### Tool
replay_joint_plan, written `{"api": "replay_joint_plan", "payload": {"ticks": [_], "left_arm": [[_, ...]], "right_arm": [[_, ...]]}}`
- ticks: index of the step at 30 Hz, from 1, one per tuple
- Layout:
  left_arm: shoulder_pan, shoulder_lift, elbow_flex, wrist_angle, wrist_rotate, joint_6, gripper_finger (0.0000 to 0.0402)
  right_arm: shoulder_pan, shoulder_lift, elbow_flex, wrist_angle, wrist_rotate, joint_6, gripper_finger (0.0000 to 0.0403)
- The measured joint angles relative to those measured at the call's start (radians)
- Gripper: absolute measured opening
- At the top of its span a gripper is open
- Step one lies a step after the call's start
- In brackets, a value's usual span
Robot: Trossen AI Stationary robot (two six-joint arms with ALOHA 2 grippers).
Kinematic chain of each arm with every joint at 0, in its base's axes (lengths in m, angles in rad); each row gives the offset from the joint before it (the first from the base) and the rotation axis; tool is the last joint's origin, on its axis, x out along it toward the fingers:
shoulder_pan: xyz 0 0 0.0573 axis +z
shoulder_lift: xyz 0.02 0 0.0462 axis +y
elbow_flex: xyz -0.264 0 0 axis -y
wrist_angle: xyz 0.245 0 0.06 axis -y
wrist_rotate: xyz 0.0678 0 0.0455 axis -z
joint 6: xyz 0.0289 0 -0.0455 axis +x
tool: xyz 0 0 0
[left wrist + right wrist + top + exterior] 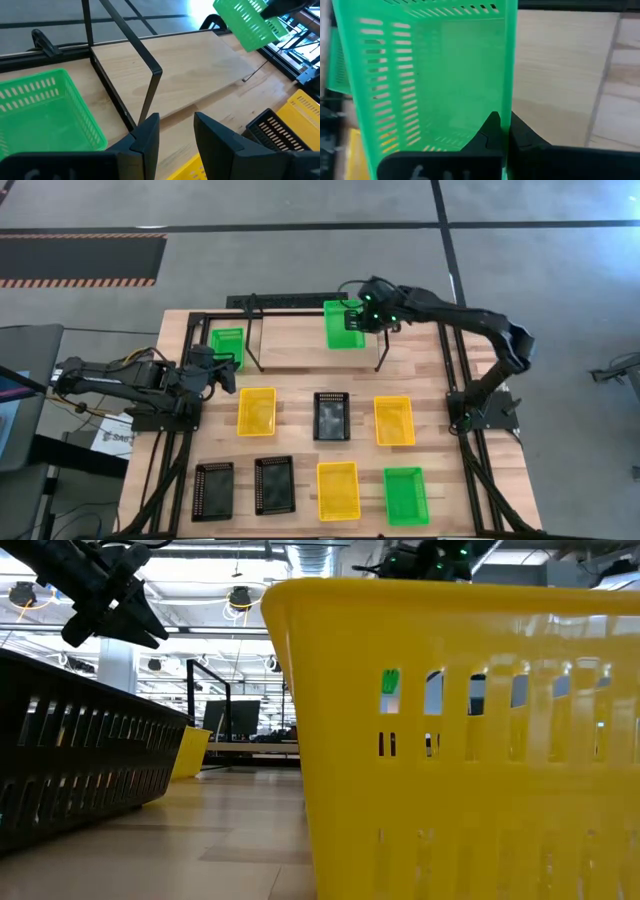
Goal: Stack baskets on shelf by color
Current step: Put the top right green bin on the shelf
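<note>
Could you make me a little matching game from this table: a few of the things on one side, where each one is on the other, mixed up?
Things:
1. right gripper
2. left gripper
3. lone black basket
4. pair of black baskets

Places or states:
A. side by side at the table's front left
B. holding a green basket above the shelf
C. open and empty, beside a green basket at the shelf's left end
D. between two yellow baskets in the middle row

Pairs: 1-B, 2-C, 3-D, 4-A
</note>
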Motion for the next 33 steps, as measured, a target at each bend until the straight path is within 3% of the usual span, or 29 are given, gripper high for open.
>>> {"api": "replay_joint_plan", "payload": {"ticks": [3,10,20,33], "left_arm": [[0.0,0.0,0.0,0.0,0.0,0.0,0.011],[0.0,0.0,0.0,0.0,0.0,-0.001,0.011],[0.0,0.0,0.0,-0.002,0.003,0.0,0.011],[0.0,0.0,0.0,-0.008,0.015,0.0,0.011]], "right_arm": [[0.001,0.076,0.114,-0.083,0.0,-0.047,0.0003],[0.026,0.211,0.294,-0.065,-0.035,-0.122,0.0003],[0.054,0.379,0.295,-0.081,-0.125,-0.143,0.0003],[-0.049,0.399,0.219,-0.1,-0.114,-0.132,0.0003]]}}
